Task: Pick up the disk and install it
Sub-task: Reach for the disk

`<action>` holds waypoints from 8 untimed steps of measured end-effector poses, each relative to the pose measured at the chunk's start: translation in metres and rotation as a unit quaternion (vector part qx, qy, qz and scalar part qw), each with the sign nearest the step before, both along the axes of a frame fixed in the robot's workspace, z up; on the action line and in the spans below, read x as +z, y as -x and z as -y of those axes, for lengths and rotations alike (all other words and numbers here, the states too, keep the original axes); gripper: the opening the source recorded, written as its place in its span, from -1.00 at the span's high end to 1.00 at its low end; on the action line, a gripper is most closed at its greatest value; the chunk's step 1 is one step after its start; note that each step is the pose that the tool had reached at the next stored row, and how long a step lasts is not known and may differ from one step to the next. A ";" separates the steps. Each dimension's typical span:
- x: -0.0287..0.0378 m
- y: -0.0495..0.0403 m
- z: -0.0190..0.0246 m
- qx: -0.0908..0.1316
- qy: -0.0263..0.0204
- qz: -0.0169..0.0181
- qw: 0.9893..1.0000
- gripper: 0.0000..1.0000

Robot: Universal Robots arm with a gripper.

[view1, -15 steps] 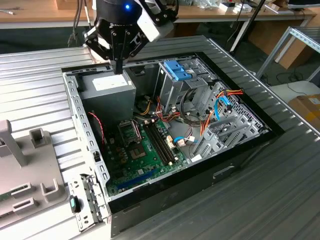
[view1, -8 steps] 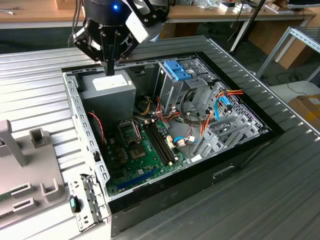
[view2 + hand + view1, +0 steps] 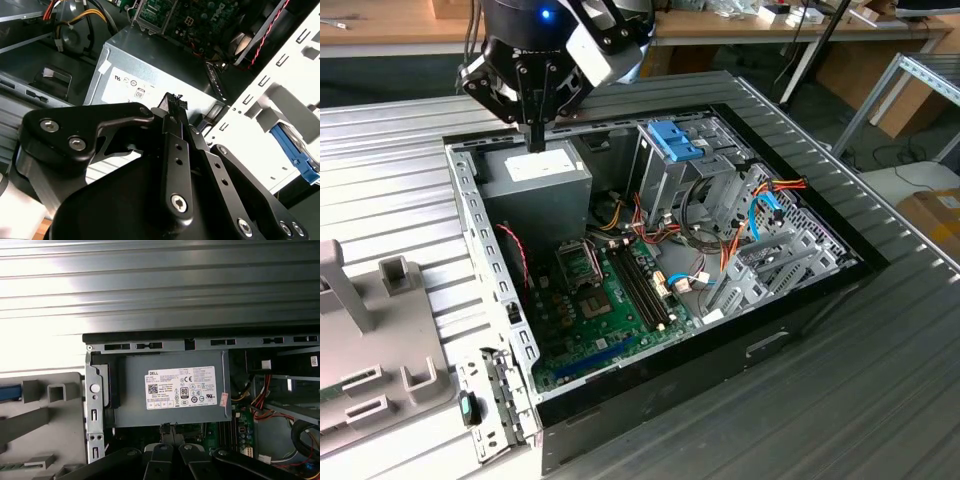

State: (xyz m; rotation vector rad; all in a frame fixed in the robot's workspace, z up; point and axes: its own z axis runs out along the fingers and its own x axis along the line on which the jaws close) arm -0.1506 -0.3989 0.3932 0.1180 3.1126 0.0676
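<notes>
Tabletop (image 3: 880,400) of ribbed grey metal spreads across the exterior view, and on it lies the open computer case (image 3: 485,260), side panel off, motherboard (image 3: 610,300) facing up. Tucked in the far corner of the case on the exterior view's left is the grey power-supply box (image 3: 535,185), white label upward. Outside the case wall, on the exterior view's left, stands a pale grey fixture (image 3: 370,340) with slots and posts. Now the gripper (image 3: 535,140): it hangs just above the power-supply box, pointing straight down, fingers (image 3: 160,460) pressed together with nothing between them. And the disk (image 3: 295,152)? Its blue carrier edge peeks out beyond the case's pale side wall in the second wrist view, over by the fixture, well apart from the gripper.
</notes>
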 end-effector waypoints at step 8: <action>0.0000 0.0047 0.0000 0.000 0.000 0.000 1.000 0.79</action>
